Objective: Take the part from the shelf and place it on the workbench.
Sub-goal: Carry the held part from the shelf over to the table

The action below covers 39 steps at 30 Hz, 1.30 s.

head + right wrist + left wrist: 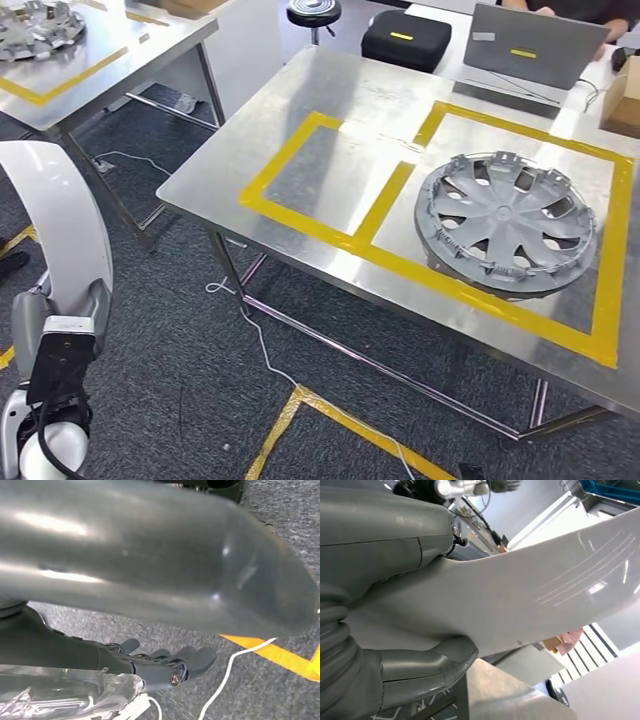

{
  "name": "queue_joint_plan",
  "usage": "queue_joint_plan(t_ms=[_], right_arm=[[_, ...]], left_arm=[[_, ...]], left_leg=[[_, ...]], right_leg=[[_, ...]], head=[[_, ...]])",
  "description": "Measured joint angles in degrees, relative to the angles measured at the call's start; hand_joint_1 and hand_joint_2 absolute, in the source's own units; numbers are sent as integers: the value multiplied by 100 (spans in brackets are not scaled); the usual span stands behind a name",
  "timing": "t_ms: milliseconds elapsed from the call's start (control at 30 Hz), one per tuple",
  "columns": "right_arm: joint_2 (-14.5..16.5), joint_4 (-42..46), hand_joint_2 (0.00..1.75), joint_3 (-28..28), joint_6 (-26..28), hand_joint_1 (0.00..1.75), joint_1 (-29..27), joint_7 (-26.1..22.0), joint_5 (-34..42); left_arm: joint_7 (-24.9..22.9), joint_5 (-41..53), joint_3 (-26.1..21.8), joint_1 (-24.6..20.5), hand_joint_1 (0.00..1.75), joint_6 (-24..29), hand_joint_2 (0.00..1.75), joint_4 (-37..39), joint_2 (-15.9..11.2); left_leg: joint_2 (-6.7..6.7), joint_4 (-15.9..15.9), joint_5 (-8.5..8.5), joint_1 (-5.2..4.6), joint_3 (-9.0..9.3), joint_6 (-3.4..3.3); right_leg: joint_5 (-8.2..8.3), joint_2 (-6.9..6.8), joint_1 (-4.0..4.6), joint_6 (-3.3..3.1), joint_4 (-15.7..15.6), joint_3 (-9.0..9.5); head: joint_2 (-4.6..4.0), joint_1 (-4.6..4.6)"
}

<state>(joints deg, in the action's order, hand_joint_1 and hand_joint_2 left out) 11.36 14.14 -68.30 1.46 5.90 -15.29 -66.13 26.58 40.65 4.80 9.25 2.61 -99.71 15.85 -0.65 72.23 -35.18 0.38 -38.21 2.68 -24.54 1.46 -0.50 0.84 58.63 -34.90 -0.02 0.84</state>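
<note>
A black zippered case (pixel 405 38) with a yellow stripe lies beside a grey laptop (pixel 534 47), where a person's hand (pixel 540 10) rests. A black round stool (pixel 313 13) stands behind. A white cable (pixel 264 345) trails across dark carpet (pixel 173 330) marked with yellow floor tape (pixel 332 420).

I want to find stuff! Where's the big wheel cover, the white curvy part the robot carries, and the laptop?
wheel cover (pixel 504 221), head view, on its centre hub.
white curved part (pixel 53 215), head view, on its broad outer face.
laptop (pixel 536 45), head view, on its grey lid.
</note>
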Motion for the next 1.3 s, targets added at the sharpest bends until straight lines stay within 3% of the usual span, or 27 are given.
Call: queue_joint_plan(t_ms=[33, 67, 133, 200, 233, 300, 333, 400, 467, 533, 567, 600, 667, 733, 833, 900, 967, 1000, 1033, 1067, 1100, 1200, 1267, 1300], right_arm=[[1, 0, 0, 0, 1, 0, -7, 6, -11], [1, 0, 0, 0, 1, 0, -14, 11, -22], [1, 0, 0, 0, 1, 0, -16, 14, -34], [-1, 0, 0, 0, 1, 0, -5, 15, -38], [-1, 0, 0, 0, 2, 0, -7, 15, -38], [-2, 0, 0, 0, 2, 0, -35, 18, -38], [-2, 0, 0, 0, 1, 0, -57, 19, -39], [-2, 0, 0, 0, -15, 0, -73, 12, -46], [-1, -1, 0, 1, -47, 0, -51, -4, -55], [0, -1, 0, 2, -64, 0, -37, -14, -63], [1, -1, 0, 2, -66, 0, -39, -15, -68], [0, -1, 0, 2, -67, 0, -42, -16, -72], [-1, 0, 0, 2, -70, 0, -36, -20, -76], [-2, 0, 0, 2, -74, 0, -14, -27, -78], [-1, 0, 0, 2, -76, 0, -16, -31, -86], [-1, 0, 0, 2, -71, 0, -17, -30, -98], [-2, 0, 0, 3, -66, 0, -2, -31, -114], [-2, 0, 0, 4, -65, 0, 4, -32, -122], [-2, 0, 0, 6, -64, 0, 0, -33, -131], [-1, 0, 0, 9, -63, 0, -9, -33, -138], [-1, 0, 0, 13, -63, 0, -16, -33, -141], [-1, 0, 0, 28, -63, 0, -14, -39, -145], [-2, 0, 0, 34, -67, 0, -12, -46, -145], [-3, 0, 0, 34, -70, 0, -18, -48, -145]], left_arm=[[0, -2, -2, 0, 175, 1, 175, 3, -2], [0, -3, -3, 0, 175, 1, 175, 4, -2], [0, -4, -4, -1, 175, 1, 175, 4, -3], [-1, -4, -4, -4, 175, 0, 175, 5, -1], [-1, -4, -5, -5, 175, 0, 175, 5, 2], [-1, -7, -3, -9, 175, -1, 175, 7, 9], [-1, -15, 1, -15, 175, -3, 175, 7, 14], [0, -39, 9, -22, 175, -17, 175, 8, 20], [-1, -63, 12, -23, 175, -38, 175, 14, 21], [-2, -72, 13, -24, 175, -49, 175, 27, 21], [-2, -72, 14, -24, 175, -51, 175, 33, 21], [-2, -72, 16, -25, 175, -52, 175, 37, 21], [-2, -72, 25, -28, 175, -52, 175, 39, 21], [-1, -72, 32, -31, 175, -52, 175, 40, 19], [-2, -73, 43, -38, 175, -53, 175, 42, 14], [-1, -74, 56, -43, 175, -51, 175, 43, 6], [-1, -79, 59, -45, 175, -50, 175, 51, -7], [-2, -83, 56, -45, 175, -49, 175, 58, -12], [-2, -86, 55, -45, 175, -49, 175, 67, -17], [-2, -88, 54, -46, 175, -49, 175, 74, -20], [-2, -89, 52, -50, 175, -49, 175, 78, -22], [-2, -87, 57, -84, 175, -49, 175, 81, -23], [-2, -85, 69, -110, 175, -49, 175, 83, -20], [-2, -84, 76, -119, 175, -49, 175, 84, -18]], left_leg=[[16, 174, 0, 3, -112, 3], [23, 131, 117, 10, -119, 6], [118, -513, 562, 52, 158, 27], [344, -1209, 816, 107, 471, 30], [426, -1367, 837, 120, 537, 8], [393, -1405, 833, 114, 541, -86], [341, -1410, 843, 114, 542, -133], [227, -1423, 860, 117, 550, -215], [100, -1423, 855, 90, 551, -262], [-37, -1422, 845, 61, 555, -282], [-99, -1422, 839, 49, 561, -286], [-156, -1422, 830, 39, 573, -285], [-259, -1418, 801, 10, 609, -259], [-339, -1412, 776, -19, 633, -207], [-420, -1433, 760, -16, 655, -117], [-257, -1248, 607, -2, 585, -52], [-44, -626, 272, 7, 288, -13], [-6, -252, 124, 8, 93, -1], [9, 17, 61, 10, -62, 7], [14, 111, 107, 12, -139, 14], [14, -18, 262, 17, -106, 19], [56, -1047, 815, 55, 349, 22], [110, -1397, 897, 73, 495, -24], [125, -1425, 893, 73, 498, -56]], right_leg=[[1, 67, -7, 2, 1, 0], [4, 136, -16, 10, 2, 2], [12, 287, -43, 54, 8, 4], [15, 430, -47, 136, 43, -35], [23, 484, -48, 180, 43, -60], [59, 578, -63, 259, -4, -97], [56, 544, -65, 287, -1, -110], [-126, 282, -44, 321, 287, -252], [-510, -15, -22, 331, 1037, -598], [-728, -88, -21, 327, 1642, -877], [-680, -98, -18, 316, 1644, -867], [-538, -118, -13, 296, 1408, -734], [-206, -295, 26, 235, 602, -283], [-60, -434, 67, 184, 111, -12], [-30, -313, 74, 117, 36, -11], [8, -211, 37, 58, -11, 3], [28, -124, 13, 23, -28, 5], [30, -84, 11, 15, -28, 2], [29, -40, 8, 12, -28, 2], [29, 1, 4, 14, -28, 4], [30, 37, -3, 21, -27, 8], [22, 126, -13, 99, -2, 0], [8, 155, 8, 146, 21, -29], [-2, 158, 14, 118, 25, -45]], head=[[0, -1], [0, -1], [0, -3], [1, -16], [1, -28], [1, -34], [1, -34], [1, -6], [0, 21], [0, 22], [0, 23], [1, 22], [1, 24], [0, 17], [0, 12], [1, 1], [1, -28], [0, -39], [0, -46], [0, -48], [0, -48], [0, -62], [0, -77], [0, -74]])
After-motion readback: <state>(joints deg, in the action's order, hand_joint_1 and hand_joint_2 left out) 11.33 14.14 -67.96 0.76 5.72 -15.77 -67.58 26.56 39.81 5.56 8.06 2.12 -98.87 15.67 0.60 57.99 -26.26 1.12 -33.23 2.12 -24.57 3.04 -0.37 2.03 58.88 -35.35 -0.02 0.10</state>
